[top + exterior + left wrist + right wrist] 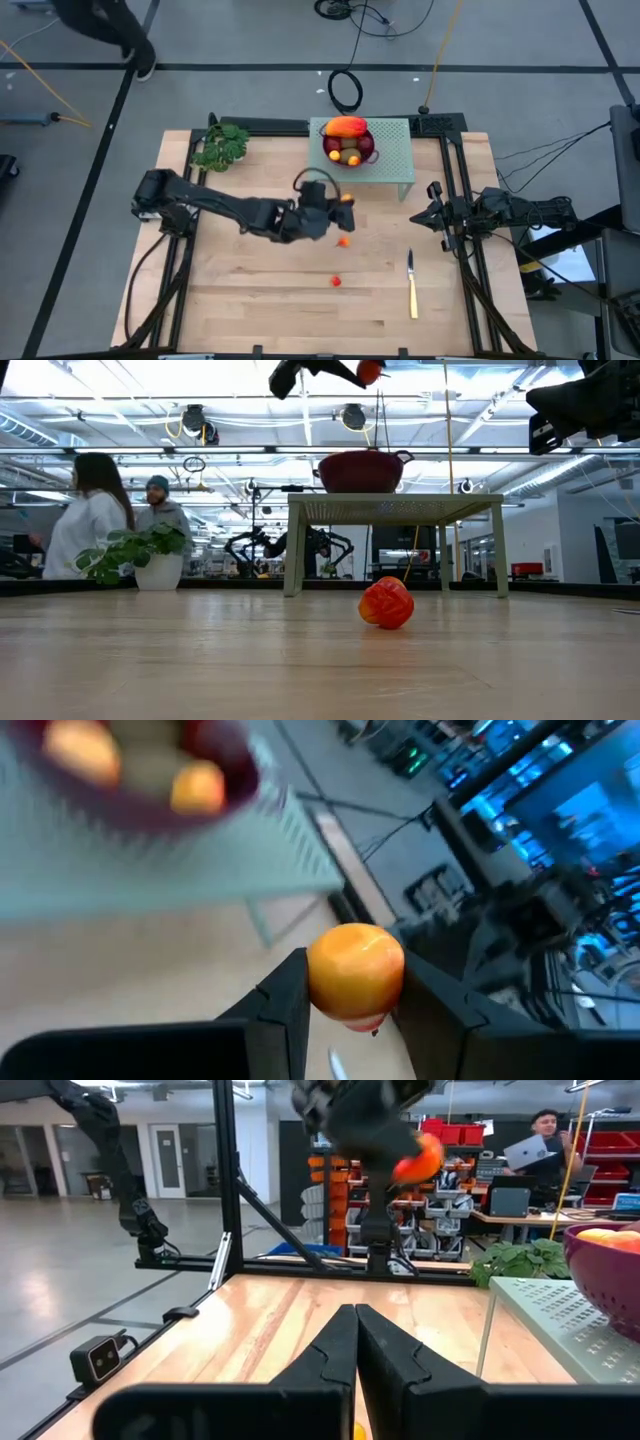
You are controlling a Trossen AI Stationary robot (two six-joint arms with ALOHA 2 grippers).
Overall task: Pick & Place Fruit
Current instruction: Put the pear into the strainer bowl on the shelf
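The left hand [340, 203] is up off the desk [250, 290] with a small orange-red fruit [355, 970] pinched between its two fingers [285, 1005], gripped across its middle. It hangs at about six o'clock from the dark red bowl [362, 150], just short of the green perforated stand [395, 165] that carries it. The bowl already holds a pile: an elongated orange-red piece [346, 126] on top, smaller pieces beneath. Two more tiny orange-red fruits wait on the desk, one [343, 241] right below the hand, another [337, 281] further toward six o'clock.

By its look, this fruit is light, round and smooth-skinned, so it could roll or slip out. A hold across the widest part, as here, seems the safe one, with gentle pressure in case it dents.

The right hand [355, 1342] sits clenched and empty at three o'clock, near the yellow-handled knife [411, 285].
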